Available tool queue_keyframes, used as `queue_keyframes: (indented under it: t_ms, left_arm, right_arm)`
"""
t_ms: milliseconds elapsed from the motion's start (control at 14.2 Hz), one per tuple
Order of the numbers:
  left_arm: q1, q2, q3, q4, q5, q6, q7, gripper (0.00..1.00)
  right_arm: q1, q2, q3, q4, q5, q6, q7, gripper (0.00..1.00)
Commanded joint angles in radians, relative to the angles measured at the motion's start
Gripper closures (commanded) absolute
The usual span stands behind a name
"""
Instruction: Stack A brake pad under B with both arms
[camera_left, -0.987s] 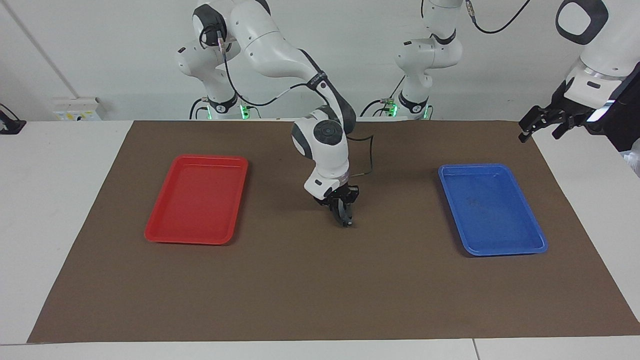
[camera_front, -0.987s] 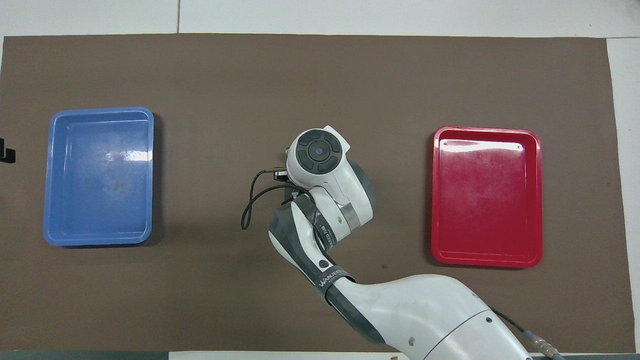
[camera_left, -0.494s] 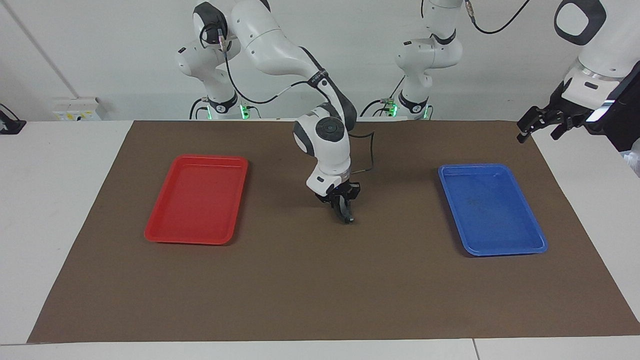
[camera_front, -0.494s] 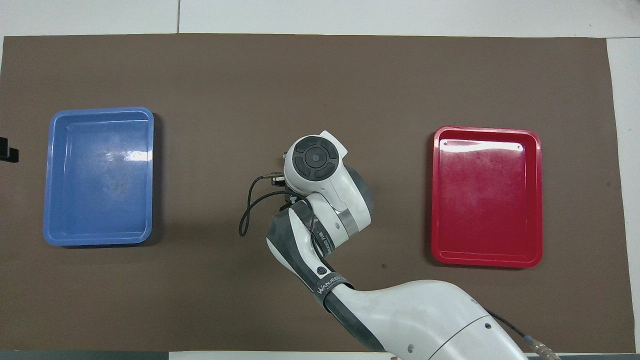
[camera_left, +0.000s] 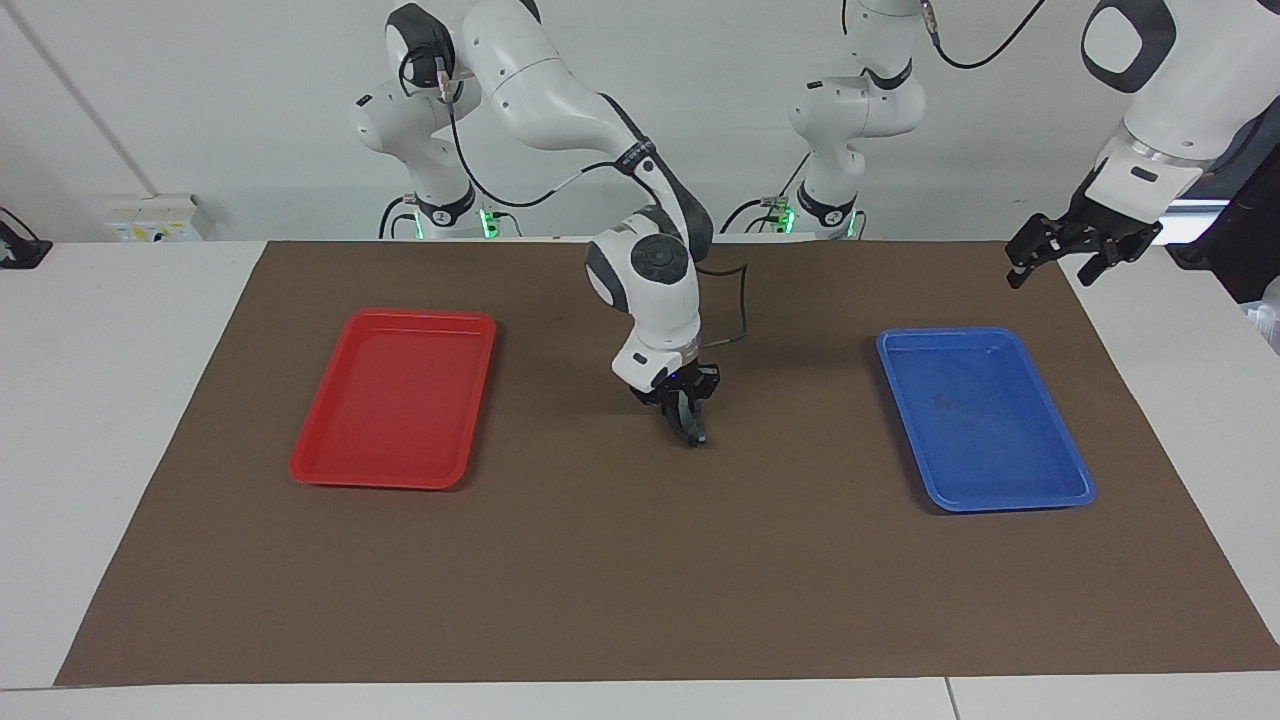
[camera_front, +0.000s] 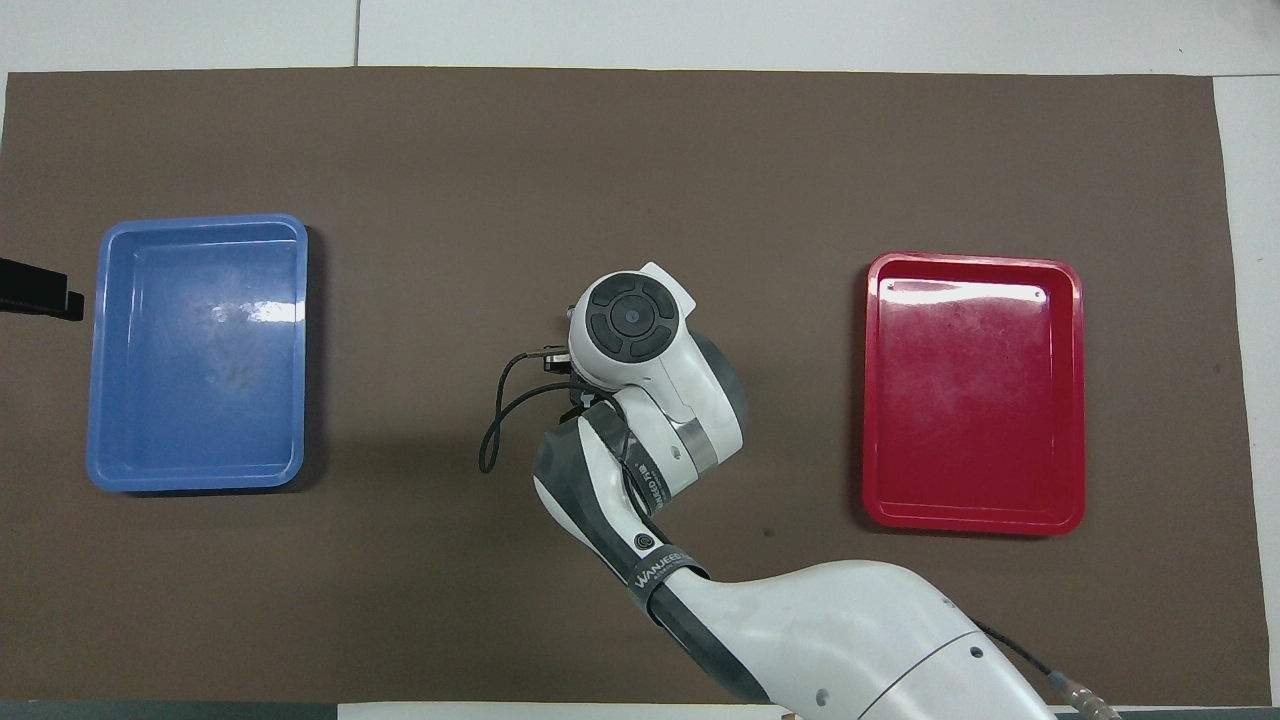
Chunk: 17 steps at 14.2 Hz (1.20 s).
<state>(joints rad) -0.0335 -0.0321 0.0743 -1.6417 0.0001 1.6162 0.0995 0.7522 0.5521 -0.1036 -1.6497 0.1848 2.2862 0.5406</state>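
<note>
Right arm: white, jointed, extended from base to mid-surface, forearm sloping down, wrist bent so right tool (camera_left: 689, 428) points steeply downward, tips low over brown mat. Fingers dark, close together; open or shut state not resolvable. Overhead view: wrist housing hides this tool completely.

Left arm: raised high at its own end of surface, wrist upright, black left tool (camera_left: 1066, 251) held in air, fingers spread apart. Overhead view: only dark tip (camera_front: 38, 300) at frame edge.
</note>
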Motion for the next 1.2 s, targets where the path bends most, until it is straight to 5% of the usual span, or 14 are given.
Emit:
queue_keyframes:
  t_ms: [0, 212, 564, 776, 1128]
  left_arm:
    - [0.073, 0.008, -0.107, 0.017, 0.0, -0.022, -0.001, 0.0]
    - [0.098, 0.004, -0.169, 0.011, 0.0, -0.036, -0.038, 0.0]
    - [0.08, 0.001, -0.168, 0.008, 0.0, -0.062, -0.044, 0.0]
    - [0.064, 0.0, -0.168, 0.008, 0.0, -0.062, -0.046, 0.0]
    - [0.032, 0.001, -0.126, 0.01, -0.002, -0.059, -0.044, 0.0]
  right_arm:
    - [-0.001, -0.031, 0.002, -0.03, 0.024, 0.024, -0.001, 0.56]
    - [0.002, -0.031, 0.002, -0.006, 0.019, -0.001, 0.002, 0.0]
    - [-0.004, -0.055, -0.014, 0.076, 0.002, -0.096, 0.004, 0.0]
    - [-0.106, -0.184, -0.034, 0.062, -0.079, -0.215, -0.011, 0.0]
    - [-0.345, -0.383, -0.034, 0.057, -0.208, -0.577, -0.22, 0.0]
